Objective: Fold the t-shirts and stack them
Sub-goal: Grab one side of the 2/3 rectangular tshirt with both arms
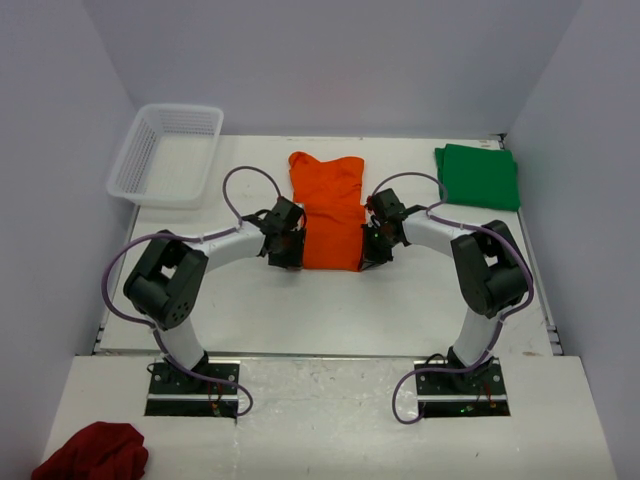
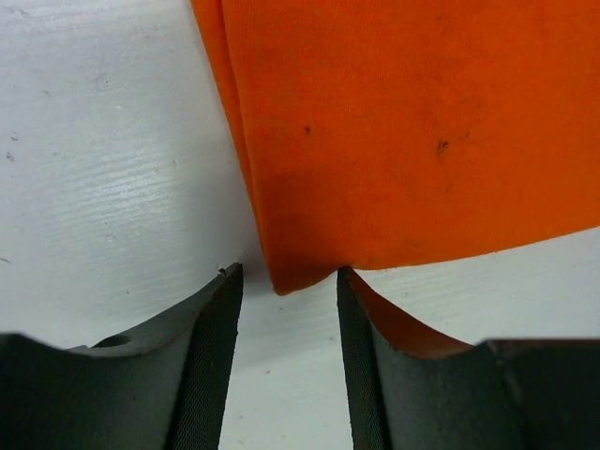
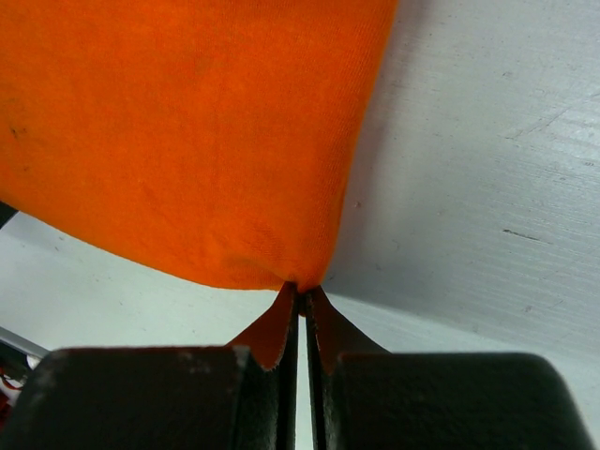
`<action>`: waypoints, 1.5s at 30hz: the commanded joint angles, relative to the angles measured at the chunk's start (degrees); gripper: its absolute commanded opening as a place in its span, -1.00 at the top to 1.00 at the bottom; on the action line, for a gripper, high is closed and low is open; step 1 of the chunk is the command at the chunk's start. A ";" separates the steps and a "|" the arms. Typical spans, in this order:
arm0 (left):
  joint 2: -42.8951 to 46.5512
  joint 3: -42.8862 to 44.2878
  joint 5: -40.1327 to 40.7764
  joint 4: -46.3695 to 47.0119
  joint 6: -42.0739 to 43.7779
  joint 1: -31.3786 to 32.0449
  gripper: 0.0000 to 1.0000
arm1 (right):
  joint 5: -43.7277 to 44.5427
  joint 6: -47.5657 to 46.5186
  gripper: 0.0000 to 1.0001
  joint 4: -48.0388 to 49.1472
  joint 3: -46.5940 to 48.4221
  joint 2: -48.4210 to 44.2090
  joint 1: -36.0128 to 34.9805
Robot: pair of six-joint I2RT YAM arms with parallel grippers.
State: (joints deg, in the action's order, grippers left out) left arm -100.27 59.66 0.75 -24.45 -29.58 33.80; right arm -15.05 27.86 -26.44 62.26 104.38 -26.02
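Orange shirt [image 1: 330,215] looks soft, limp, light; best hold at near corners. Right jaws clenched on corner; left jaws apart around other.

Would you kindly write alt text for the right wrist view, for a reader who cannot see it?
The right gripper is shut on a corner of the orange t-shirt, which lies on the white table.

My white table [image 1: 300,310] is carrying a bright orange cloth shirt [image 1: 330,215] at its middle; a dark green cloth shirt [image 1: 478,176] is lying far right; a white plastic mesh basket [image 1: 167,152] is sitting far left; a dark red cloth [image 1: 92,452] is lying near left.
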 commanded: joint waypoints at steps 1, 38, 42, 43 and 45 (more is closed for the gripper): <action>-1.60 1.25 1.53 0.98 0.05 0.12 0.06 | -0.33 -0.52 1.00 1.30 0.50 0.04 -0.17; 31.44 -24.06 -2.79 -0.60 -15.93 16.89 1.00 | 8.81 6.85 1.00 -3.36 -16.99 -26.92 -13.96; 38.20 -26.60 -1.28 -3.85 -21.55 20.95 1.00 | 9.86 9.58 1.00 -5.03 -20.42 -33.26 -18.17; 39.17 -26.87 -1.19 -4.11 -22.44 22.52 1.00 | 9.95 10.11 1.00 -5.90 -21.38 -34.32 -18.97; 40.93 -27.31 0.11 -6.04 -24.81 23.94 1.00 | 11.53 11.95 1.00 -7.04 -22.09 -37.47 -21.51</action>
State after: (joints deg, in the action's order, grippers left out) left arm -62.02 33.15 -1.52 -26.98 -48.18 55.83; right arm -6.76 35.88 -30.89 41.12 71.00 -44.84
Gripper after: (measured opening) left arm 0.008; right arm 0.008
